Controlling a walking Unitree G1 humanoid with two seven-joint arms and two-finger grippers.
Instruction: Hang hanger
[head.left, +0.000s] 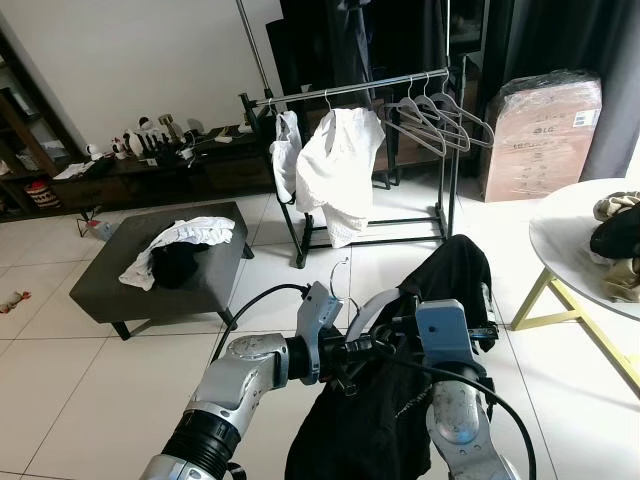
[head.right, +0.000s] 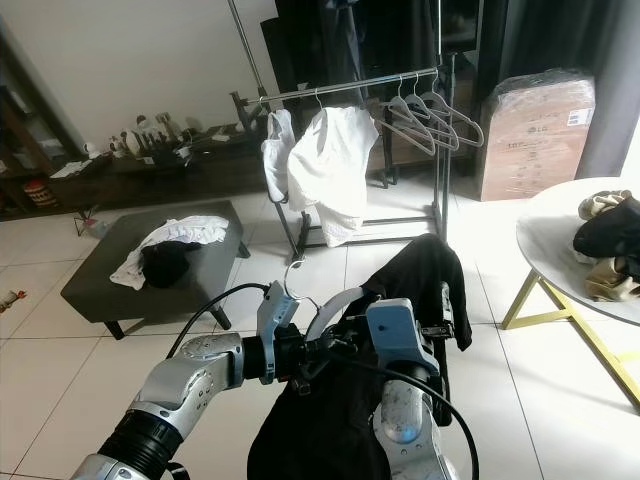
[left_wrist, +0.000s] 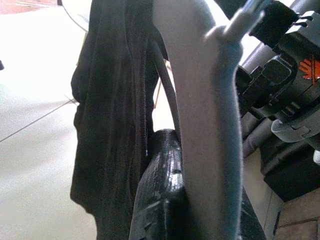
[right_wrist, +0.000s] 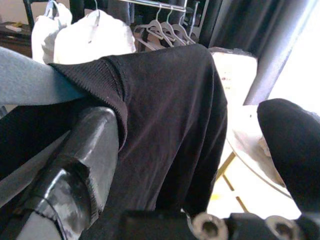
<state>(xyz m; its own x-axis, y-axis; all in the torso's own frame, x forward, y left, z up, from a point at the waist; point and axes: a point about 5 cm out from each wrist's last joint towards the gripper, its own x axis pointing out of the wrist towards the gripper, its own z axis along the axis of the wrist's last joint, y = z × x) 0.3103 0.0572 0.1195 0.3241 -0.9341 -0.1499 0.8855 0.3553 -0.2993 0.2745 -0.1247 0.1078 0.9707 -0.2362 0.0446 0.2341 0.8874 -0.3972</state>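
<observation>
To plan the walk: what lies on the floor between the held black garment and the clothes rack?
Bare white tiles, seen in the left eye view, between the black garment and the clothes rack.

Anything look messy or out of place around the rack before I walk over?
Yes. White and black clothes lie crumpled on the grey ottoman instead of hanging, and more clothes are heaped on the round table. The clothes rack itself stands upright.

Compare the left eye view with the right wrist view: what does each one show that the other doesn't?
The left eye view alone takes in the grey ottoman with clothes heaped on it and the left gripper at the grey hanger. The right wrist view alone gives a close look at a black finger under the black garment. Both show that garment, the clothes rack and the round table.
</observation>
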